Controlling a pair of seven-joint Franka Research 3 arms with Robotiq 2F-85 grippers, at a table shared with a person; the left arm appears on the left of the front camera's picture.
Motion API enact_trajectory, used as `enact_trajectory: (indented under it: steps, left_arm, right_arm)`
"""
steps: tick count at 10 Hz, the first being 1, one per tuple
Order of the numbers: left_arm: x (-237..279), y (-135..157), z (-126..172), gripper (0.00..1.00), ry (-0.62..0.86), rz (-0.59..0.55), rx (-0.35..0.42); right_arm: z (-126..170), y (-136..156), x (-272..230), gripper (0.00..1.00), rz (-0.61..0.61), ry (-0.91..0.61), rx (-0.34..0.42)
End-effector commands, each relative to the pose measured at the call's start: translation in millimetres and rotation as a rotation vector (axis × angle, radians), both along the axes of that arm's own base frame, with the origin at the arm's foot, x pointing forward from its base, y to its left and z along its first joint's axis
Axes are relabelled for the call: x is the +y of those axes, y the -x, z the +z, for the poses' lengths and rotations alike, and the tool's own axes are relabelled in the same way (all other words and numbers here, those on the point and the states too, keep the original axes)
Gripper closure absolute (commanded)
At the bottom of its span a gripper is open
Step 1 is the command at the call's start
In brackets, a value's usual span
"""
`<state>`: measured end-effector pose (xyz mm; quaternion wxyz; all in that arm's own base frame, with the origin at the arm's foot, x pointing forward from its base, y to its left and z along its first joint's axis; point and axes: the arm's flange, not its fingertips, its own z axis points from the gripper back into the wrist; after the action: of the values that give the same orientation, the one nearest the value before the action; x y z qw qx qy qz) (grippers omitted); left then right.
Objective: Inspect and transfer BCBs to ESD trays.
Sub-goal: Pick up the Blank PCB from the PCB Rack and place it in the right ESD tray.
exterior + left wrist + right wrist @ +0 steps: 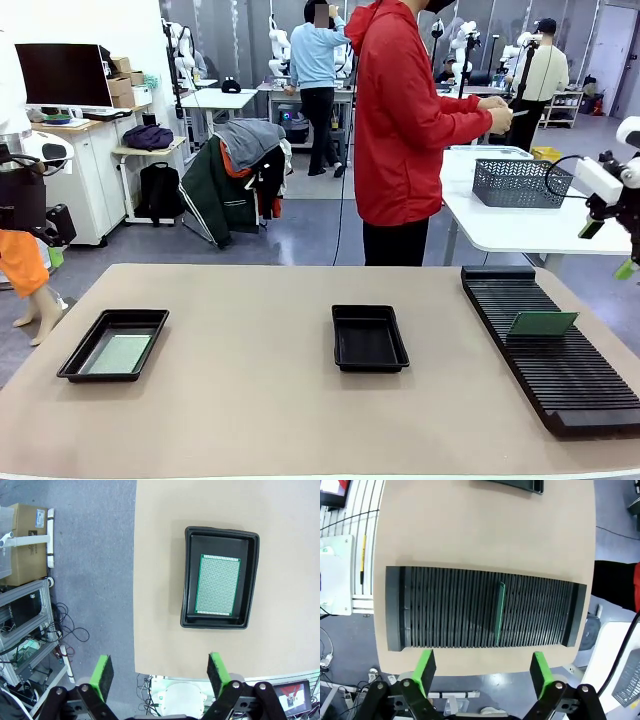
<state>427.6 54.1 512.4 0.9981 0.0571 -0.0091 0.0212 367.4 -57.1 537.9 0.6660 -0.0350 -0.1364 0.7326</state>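
Two black ESD trays lie on the tan table. The left tray point(113, 345) point(220, 577) holds one flat speckled green BCB point(120, 353) point(218, 585). The middle tray point(369, 337) has nothing in it. Another BCB point(541, 323) point(498, 614) stands on edge in a slot of the black ribbed rack point(555, 345) point(485, 609). My left gripper point(160, 675) hangs open high above the table's left edge, off to the side of the left tray. My right gripper point(610, 250) point(482, 670) is open too, raised above the rack near the table's edge, holding nothing.
A person in a red jacket point(400, 120) stands at the far side, turned toward a white side table with a grey wire-mesh basket point(520, 183). Bare tabletop point(240, 380) lies between the trays. Boxes and cables sit on the floor left of the table.
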Motion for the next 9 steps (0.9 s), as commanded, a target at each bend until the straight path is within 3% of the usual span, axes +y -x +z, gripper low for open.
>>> enact_trajectory:
  steps: [1, 9]
  left_arm:
    - [0, 1, -1, 0.00, -0.005, 0.000, 0.002]
    - [0, 1, -1, 0.00, -0.005, 0.000, 0.002]
  right_arm:
    - [-26, -8, -4, 0.00, 0.001, 0.070, -0.028]
    - [-111, -36, 1, 0.00, 0.002, 0.077, -0.011]
